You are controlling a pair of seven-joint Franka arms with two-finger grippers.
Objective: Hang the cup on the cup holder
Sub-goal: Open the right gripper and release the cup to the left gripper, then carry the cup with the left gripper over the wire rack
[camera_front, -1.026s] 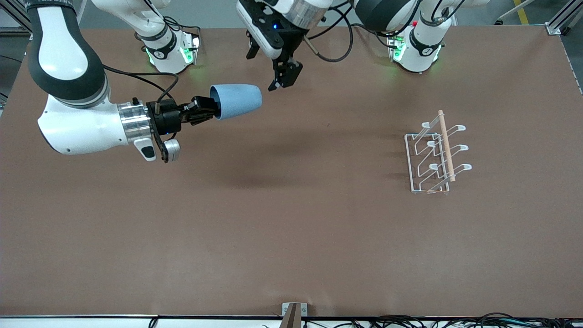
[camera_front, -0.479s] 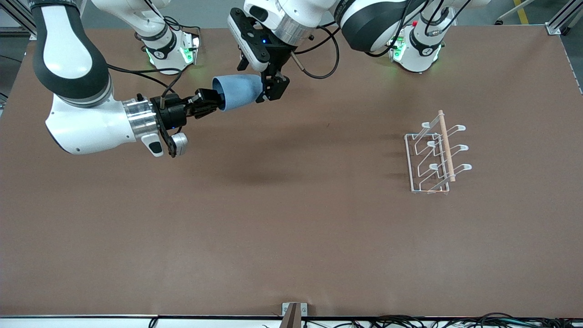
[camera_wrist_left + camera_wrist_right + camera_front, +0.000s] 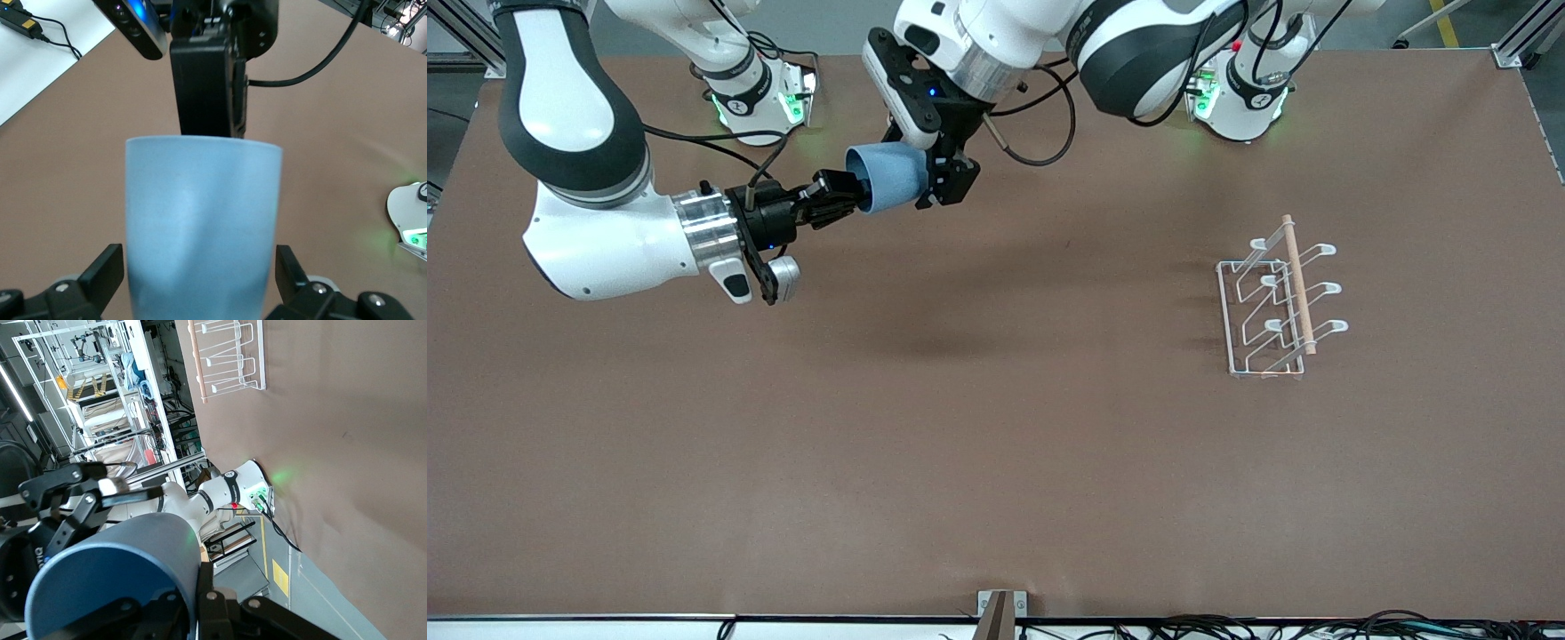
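Cup [image 3: 887,178]: held in the air on its side over the table's right-arm half, near the bases; light blue, tapered. Its rim is gripped by one gripper and its closed end lies between the fingers of the other.
Right gripper [image 3: 838,197]: clenched on the cup's rim, one finger inside the mouth and one outside, as seen in the right wrist view [image 3: 117,583].
Left gripper [image 3: 934,182]: positioned around the cup's closed end; fingers [image 3: 103,270] are spread on either side of the cup [image 3: 202,220], with a small gap seen at each side in the left wrist view. No grip is made.
Holder [image 3: 1278,298]: white wire rack with a wooden dowel on top, standing on the table [image 3: 996,444] toward the left arm's end, well apart from the cup.
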